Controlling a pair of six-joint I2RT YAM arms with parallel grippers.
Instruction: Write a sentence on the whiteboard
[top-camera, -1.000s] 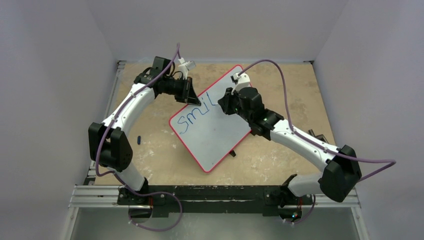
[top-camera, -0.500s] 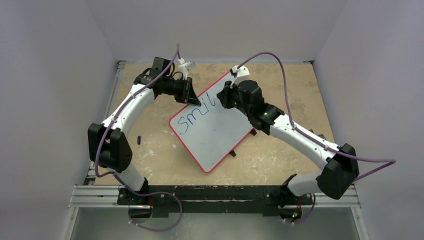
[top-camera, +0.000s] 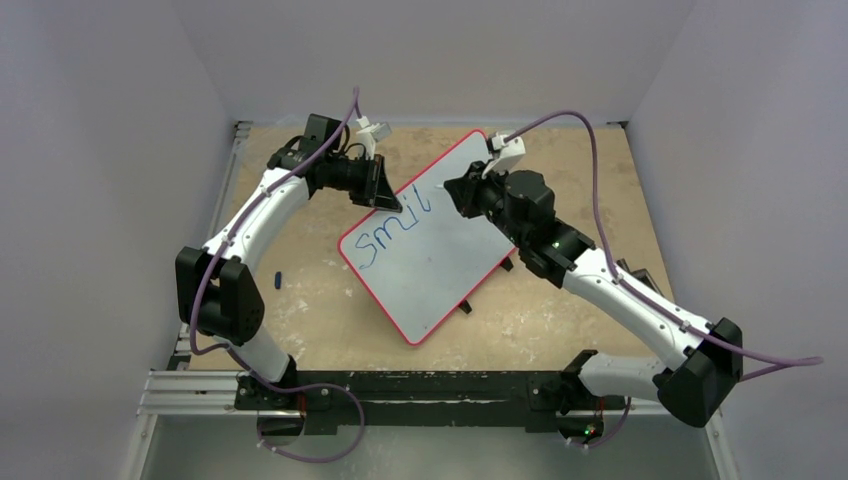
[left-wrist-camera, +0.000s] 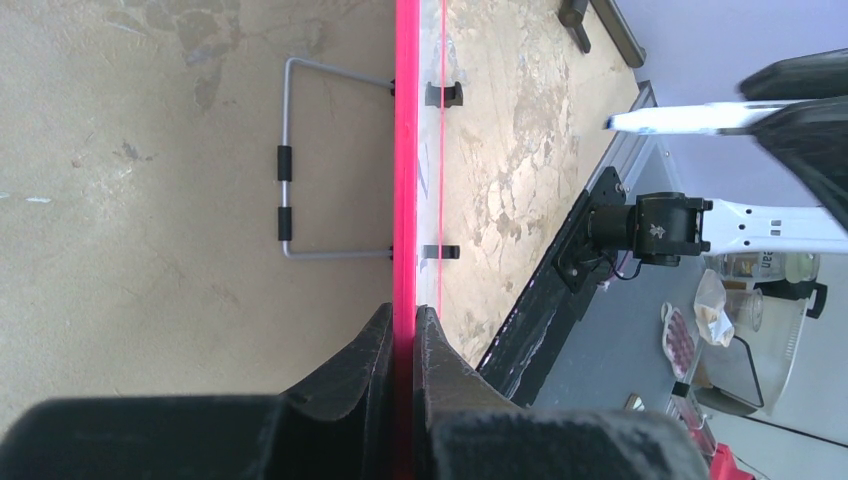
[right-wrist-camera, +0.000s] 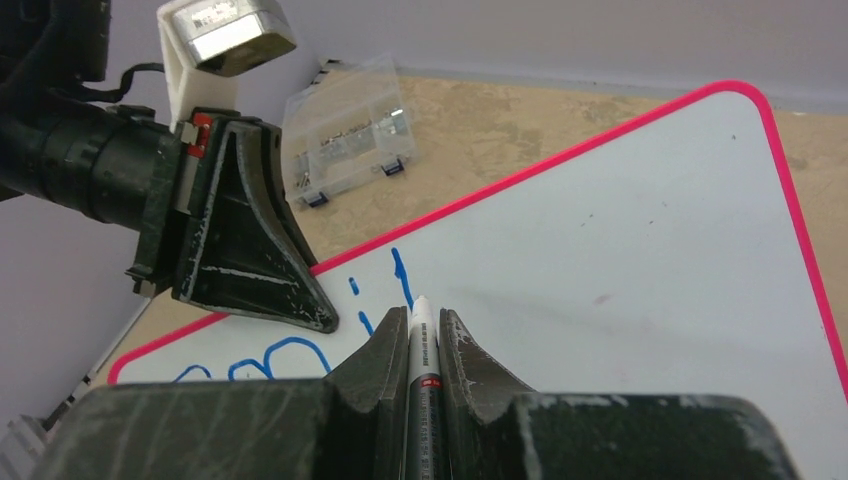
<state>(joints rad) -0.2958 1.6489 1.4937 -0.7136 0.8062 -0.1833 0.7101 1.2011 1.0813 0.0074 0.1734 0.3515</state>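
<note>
The right gripper (right-wrist-camera: 421, 318), pinching the pen (right-wrist-camera: 421, 372), had lifted back off the board (top-camera: 430, 270) mid-table (top-camera: 560, 160). The left gripper (left-wrist-camera: 405, 322) stayed clamped on its edge. The words (top-camera: 385, 232) stopped at "smil", so more was needed.

The sentence (top-camera: 392, 226) on the whiteboard (top-camera: 432, 272) is blue handwriting that reads "smil", slanting up toward the far edge. In the right wrist view only the "i", the "l" and the rounded tops of the letters before them show. Any print on the marker (right-wrist-camera: 421, 350) is too small to read.
</note>
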